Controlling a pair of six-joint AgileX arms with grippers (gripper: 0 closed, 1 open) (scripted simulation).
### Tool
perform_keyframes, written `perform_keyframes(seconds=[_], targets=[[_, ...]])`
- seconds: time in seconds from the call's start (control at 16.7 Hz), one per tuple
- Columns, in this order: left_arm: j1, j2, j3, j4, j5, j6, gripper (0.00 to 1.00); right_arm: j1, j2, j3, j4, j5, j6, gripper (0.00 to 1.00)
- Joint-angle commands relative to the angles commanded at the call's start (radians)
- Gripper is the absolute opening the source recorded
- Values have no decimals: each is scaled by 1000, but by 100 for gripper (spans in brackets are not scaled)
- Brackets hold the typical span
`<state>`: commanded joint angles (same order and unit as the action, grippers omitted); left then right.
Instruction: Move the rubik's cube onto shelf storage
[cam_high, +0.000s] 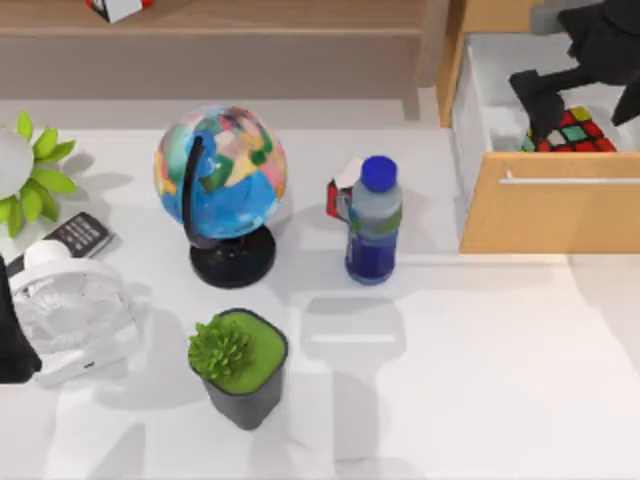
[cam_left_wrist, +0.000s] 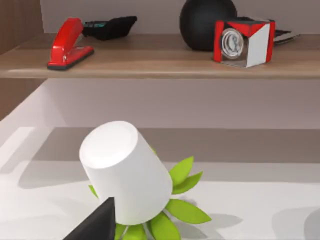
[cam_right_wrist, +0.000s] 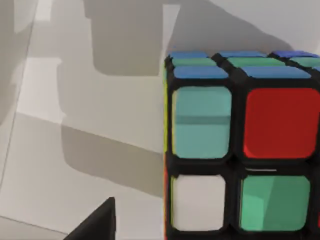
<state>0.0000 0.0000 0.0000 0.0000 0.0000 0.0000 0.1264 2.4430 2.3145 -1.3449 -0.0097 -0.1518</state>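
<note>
From above, my right gripper (cam_high: 553, 105) hangs over the open wooden drawer (cam_high: 545, 215) at the table's right, just above the rubik's cube (cam_high: 575, 132) lying inside it; I cannot tell how its fingers stand. The shelf storage (cam_high: 250, 40) runs along the back. My left wrist view faces a tipped white pot (cam_left_wrist: 127, 172) below that shelf. My right wrist view sits close against the cube (cam_right_wrist: 240, 150).

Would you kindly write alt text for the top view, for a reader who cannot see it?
At the table's far right, the right gripper reaches into an open wooden drawer beside the rubik's cube lying inside. On the white table stand a globe, a blue bottle and a potted plant; the shelf storage runs along the far edge.
</note>
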Motion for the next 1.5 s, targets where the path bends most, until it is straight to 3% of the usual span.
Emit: perform_keyframes(seconds=[0.42,1.2,1.5], targets=[[0,0,0,0,0,0,100,-3,20,-73,95,0,-2,100],[0,0,0,0,0,0,100,-3,20,-73,95,0,-2,2],[0,0,0,0,0,0,100,-3,20,-73,95,0,-2,0]])
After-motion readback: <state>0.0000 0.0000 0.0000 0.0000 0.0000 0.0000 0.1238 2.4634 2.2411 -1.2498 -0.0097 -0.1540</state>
